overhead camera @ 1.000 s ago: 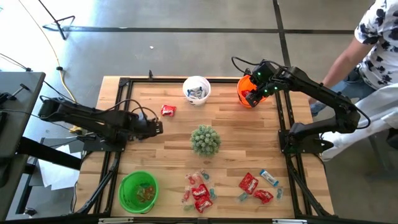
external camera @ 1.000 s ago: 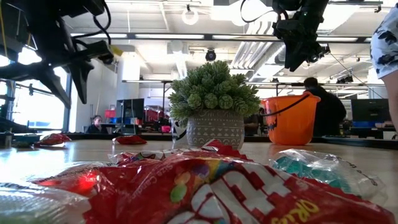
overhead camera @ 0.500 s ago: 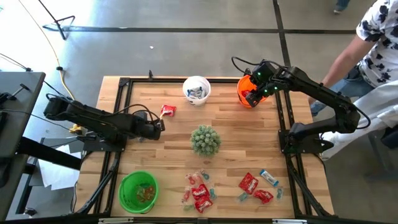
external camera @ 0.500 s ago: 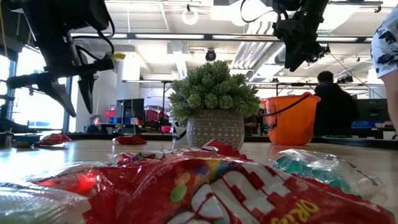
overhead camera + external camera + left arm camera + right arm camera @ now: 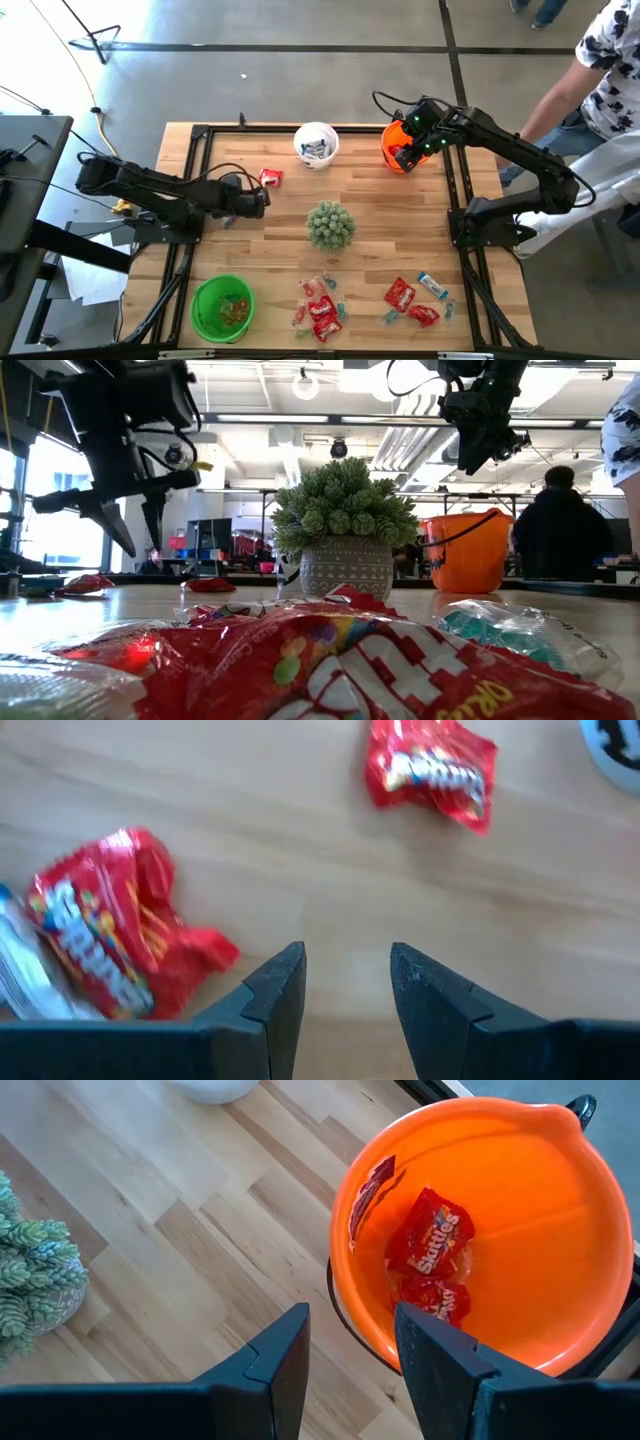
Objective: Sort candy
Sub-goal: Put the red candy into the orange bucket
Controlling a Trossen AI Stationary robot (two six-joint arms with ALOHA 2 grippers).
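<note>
My left gripper (image 5: 262, 200) (image 5: 345, 960) hovers open over bare wood at the table's left, nothing between its fingers. One red candy packet (image 5: 110, 925) lies beside it on the table, with a light wrapper (image 5: 18, 970) next to it. Another red packet (image 5: 270, 178) (image 5: 432, 770) lies just beyond, toward the white bucket (image 5: 316, 143). My right gripper (image 5: 403, 152) (image 5: 350, 1320) hangs open above the orange bucket (image 5: 500, 1210), which holds red packets (image 5: 432, 1230). More candy (image 5: 320, 305) lies in heaps (image 5: 410, 298) along the near edge.
A potted spiky green plant (image 5: 330, 224) stands mid-table. The green bucket (image 5: 222, 306) sits at the near left with small pieces inside. A person in a patterned shirt (image 5: 610, 60) stands beyond the table's right edge. Bare wood lies between the plant and the far buckets.
My left gripper has sunk toward the table and moved toward the right, nearer the red packet by the white bucket, tipping further downward. My right gripper has stayed still over the orange bucket.
</note>
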